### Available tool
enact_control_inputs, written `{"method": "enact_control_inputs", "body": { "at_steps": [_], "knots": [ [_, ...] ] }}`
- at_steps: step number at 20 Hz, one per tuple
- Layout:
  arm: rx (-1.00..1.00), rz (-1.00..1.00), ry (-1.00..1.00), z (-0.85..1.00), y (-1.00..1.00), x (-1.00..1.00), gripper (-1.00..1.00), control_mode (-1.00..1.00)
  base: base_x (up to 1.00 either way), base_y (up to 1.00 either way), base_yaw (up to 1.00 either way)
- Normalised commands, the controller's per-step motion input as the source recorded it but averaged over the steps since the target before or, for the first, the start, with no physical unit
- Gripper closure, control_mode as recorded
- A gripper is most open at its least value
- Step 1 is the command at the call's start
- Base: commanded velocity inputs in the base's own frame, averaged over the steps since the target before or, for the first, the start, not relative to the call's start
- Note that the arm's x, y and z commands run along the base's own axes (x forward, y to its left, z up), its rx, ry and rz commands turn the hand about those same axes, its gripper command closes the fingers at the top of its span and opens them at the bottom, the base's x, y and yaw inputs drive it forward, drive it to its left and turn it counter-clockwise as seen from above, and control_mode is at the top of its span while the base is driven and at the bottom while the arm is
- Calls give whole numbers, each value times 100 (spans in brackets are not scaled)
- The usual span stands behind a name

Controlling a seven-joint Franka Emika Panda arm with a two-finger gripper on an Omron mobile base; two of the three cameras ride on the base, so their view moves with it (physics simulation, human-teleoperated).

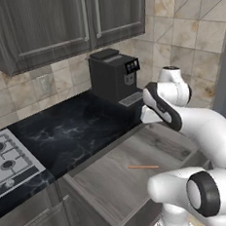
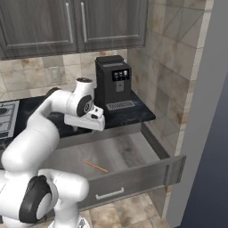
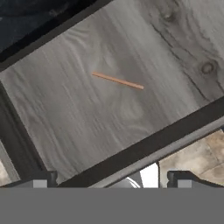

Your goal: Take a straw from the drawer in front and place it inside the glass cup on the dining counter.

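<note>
The drawer [image 2: 133, 153] stands pulled out under the black counter, showing a grey wood-grain floor [image 1: 112, 183]. A thin orange-brown straw [image 1: 143, 167] lies flat on that floor [image 3: 78, 127], near the middle [image 2: 95, 166]. My gripper [image 3: 111, 181] hangs above the drawer, pointing down at it, with the jaws wide open and nothing between them. In the hand view the straw [image 3: 117, 80] lies ahead of the fingertips [image 3: 40, 180], well clear of them. The white hand [image 2: 85, 120] hovers over the drawer's back edge. The glass cup and the dining counter are out of view.
A black coffee machine [image 1: 114, 75] stands on the black marble counter [image 1: 73, 133] behind the drawer. The gas hob [image 1: 7, 164] is at the left. Dark upper cabinets [image 2: 67, 22] hang above. A grey wall panel [image 2: 200, 111] closes the right side beside the drawer front [image 2: 142, 178].
</note>
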Motion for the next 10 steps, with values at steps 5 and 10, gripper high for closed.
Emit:
{"method": "enact_control_inputs", "body": {
  "at_steps": [5,10],
  "knots": [
    [-7,50,0,-31,24,9,-100,-100,0,0,0],
    [-4,50,0,-46,31,7,-100,-100,0,0,0]
  ]
}}
